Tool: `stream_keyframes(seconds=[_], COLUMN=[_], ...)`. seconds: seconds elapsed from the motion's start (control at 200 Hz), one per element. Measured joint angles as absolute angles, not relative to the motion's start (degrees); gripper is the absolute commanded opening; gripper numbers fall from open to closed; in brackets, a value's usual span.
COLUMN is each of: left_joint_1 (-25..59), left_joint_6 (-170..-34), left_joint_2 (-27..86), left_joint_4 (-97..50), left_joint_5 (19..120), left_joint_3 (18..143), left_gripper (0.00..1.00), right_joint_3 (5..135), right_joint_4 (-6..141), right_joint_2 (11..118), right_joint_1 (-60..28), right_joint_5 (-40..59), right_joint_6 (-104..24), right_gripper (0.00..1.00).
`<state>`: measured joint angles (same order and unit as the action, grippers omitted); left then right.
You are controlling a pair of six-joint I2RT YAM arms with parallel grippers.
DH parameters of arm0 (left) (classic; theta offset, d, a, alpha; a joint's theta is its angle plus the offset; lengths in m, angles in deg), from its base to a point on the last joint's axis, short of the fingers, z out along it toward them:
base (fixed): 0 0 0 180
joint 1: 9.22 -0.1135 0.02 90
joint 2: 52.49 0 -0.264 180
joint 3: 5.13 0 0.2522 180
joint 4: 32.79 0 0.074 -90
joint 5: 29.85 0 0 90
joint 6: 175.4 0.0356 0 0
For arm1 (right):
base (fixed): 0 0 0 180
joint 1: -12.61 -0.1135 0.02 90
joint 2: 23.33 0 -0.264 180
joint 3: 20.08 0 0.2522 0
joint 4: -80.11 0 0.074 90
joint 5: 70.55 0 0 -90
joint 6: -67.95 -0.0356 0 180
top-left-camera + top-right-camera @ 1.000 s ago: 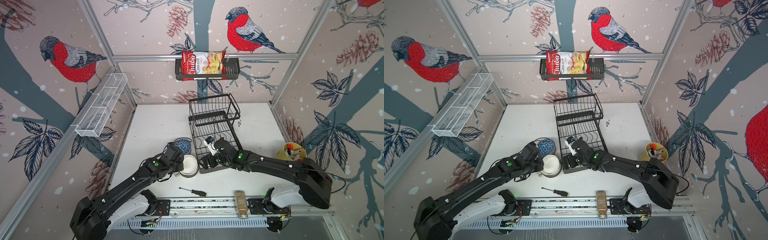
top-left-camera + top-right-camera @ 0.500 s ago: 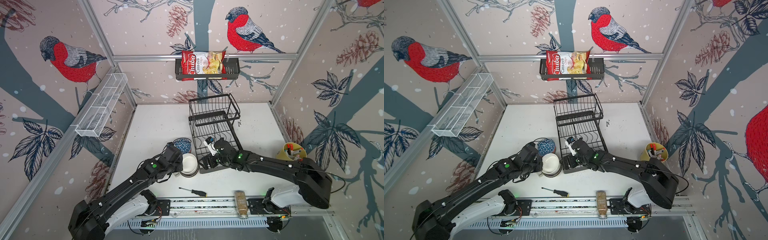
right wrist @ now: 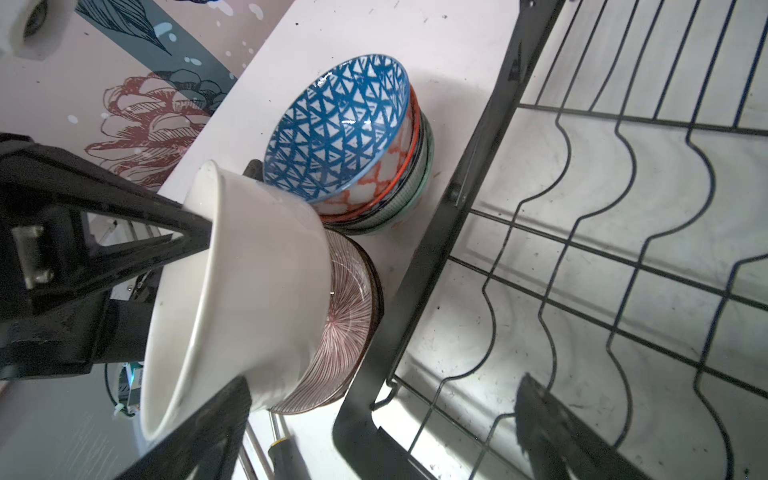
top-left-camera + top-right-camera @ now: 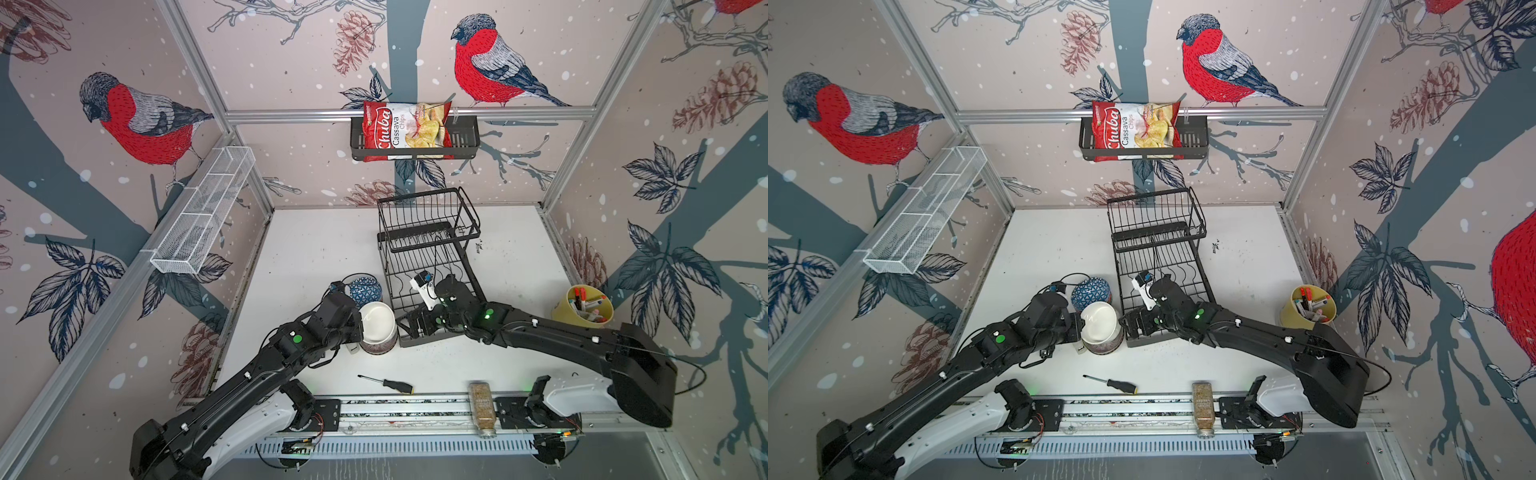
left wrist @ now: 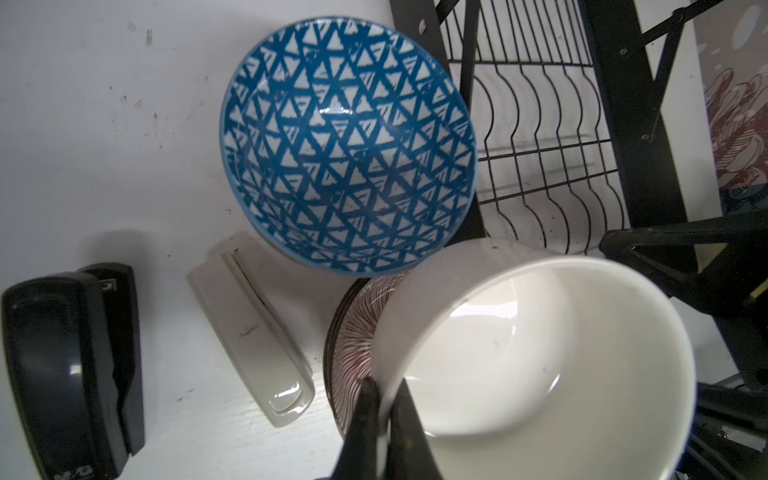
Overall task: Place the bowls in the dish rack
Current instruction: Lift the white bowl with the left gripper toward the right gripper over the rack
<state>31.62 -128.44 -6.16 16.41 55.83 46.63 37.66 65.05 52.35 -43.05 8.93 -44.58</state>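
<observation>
Left hand [image 5: 384,388] clamps white bowl [image 5: 519,353] rim; right hand [image 3: 386,380] wide open; scuffed white tabletop [image 4: 311,257], bird-print walls [image 4: 291,62].

Overhead stereo pair; wrist cameras near bowls [image 5: 349,145]

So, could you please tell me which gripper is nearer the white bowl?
Left. The left gripper is shut on the rim of the white bowl; the right gripper stands open beside it, by the dish rack.

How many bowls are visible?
6: white bowl in left fingers, red-brown striped bowl under it, blue bowl atop orange, dark-rimmed, teal. More may hide nested.
</observation>
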Motion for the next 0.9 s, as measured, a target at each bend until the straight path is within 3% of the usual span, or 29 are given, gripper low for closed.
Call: stream_keyframes(seconds=[0.56,0.9], left_joint_1=[31.6,31.6], left_joint_6=[-126.3,-126.3], left_joint_2=[5.4,12.0], left_joint_4=[1.1,-7.7], left_joint_5=[60.6,66.3], left_joint_3=[50.6,53.3], left_gripper=[0.00,0.00], right_joint_3=[32.2,31.0], right_joint_4=[66.2,66.3], right_joint_2=[37.1,36.3], right_joint_1=[-30.8,-28.9], right_joint_5=[-3.5,-4.9], right_joint_6=[-47.5,-47.9], right_gripper=[1.00,1.00])
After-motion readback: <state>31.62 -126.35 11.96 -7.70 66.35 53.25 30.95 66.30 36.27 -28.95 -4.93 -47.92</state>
